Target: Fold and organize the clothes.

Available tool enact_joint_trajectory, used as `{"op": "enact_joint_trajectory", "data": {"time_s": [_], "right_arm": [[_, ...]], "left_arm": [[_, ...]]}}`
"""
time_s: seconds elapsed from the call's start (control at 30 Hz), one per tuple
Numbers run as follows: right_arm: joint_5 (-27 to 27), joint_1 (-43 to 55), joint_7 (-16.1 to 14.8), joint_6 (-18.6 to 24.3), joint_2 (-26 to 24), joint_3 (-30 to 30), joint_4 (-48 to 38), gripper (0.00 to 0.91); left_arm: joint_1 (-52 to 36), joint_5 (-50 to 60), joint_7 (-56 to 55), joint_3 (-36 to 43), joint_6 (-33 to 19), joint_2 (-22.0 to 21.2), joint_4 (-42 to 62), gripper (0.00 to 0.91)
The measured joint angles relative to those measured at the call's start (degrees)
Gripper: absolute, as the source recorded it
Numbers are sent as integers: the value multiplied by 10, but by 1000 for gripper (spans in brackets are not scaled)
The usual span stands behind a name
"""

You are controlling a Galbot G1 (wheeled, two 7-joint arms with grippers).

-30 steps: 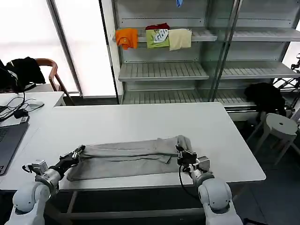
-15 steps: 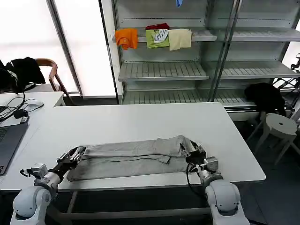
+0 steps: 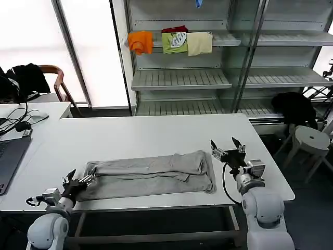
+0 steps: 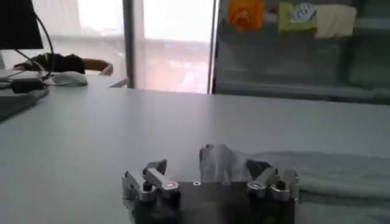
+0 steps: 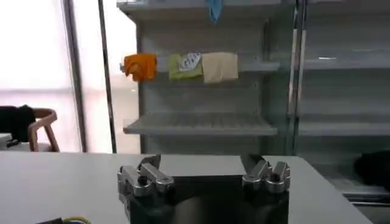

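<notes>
A light grey shirt [image 3: 151,174] lies folded into a long narrow strip across the front of the white table [image 3: 156,135]. My left gripper [image 3: 81,177] sits open at the strip's left end, low over the table. In the left wrist view the left gripper [image 4: 207,167] has its jaws spread, and the shirt [image 4: 311,173] lies just beyond them with nothing gripped. My right gripper [image 3: 223,146] is open, raised a little and just right of the shirt's right end. In the right wrist view the right gripper [image 5: 201,163] holds nothing.
A metal shelf rack [image 3: 182,78] behind the table carries folded orange [image 3: 140,41], green [image 3: 175,41] and cream [image 3: 200,43] garments. A laptop [image 3: 8,156] lies at the left. A white stool [image 3: 311,138] and a black garment [image 3: 294,107] stand at the right.
The left gripper has let go of the shirt and opened. The right one moved right and up, off the shirt's end. The left one drew back toward the front left.
</notes>
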Motion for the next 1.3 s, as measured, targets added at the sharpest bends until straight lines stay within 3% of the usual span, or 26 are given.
{"op": "enact_joint_trajectory", "data": {"time_s": [0.03,0.07,0.2,0.27,0.37,1.03,1.3], "right_arm": [[2,1,1,0,0,1,0,907],[4,2,3,0,-1,1,0,907],[12,6,8,-1,-5,3,0,907],[17,9,10,-3,-6,5,1,907],[24,12,14,-6,-8,7,3,907],[47,7,38,-27,-23,12,31,907],[48,7,40,-28,-28,9,36,907]], "left_arm": [[2,4,-4,1,0,-1,-1,715],[4,7,-7,3,0,-3,-1,595],[11,18,-17,6,-2,-7,-7,353],[15,23,-19,8,-5,-9,-11,151],[22,30,-22,12,-7,-13,-17,20],[43,56,-8,22,-12,-27,-43,0],[24,58,13,-12,-20,-6,-64,0]]}}
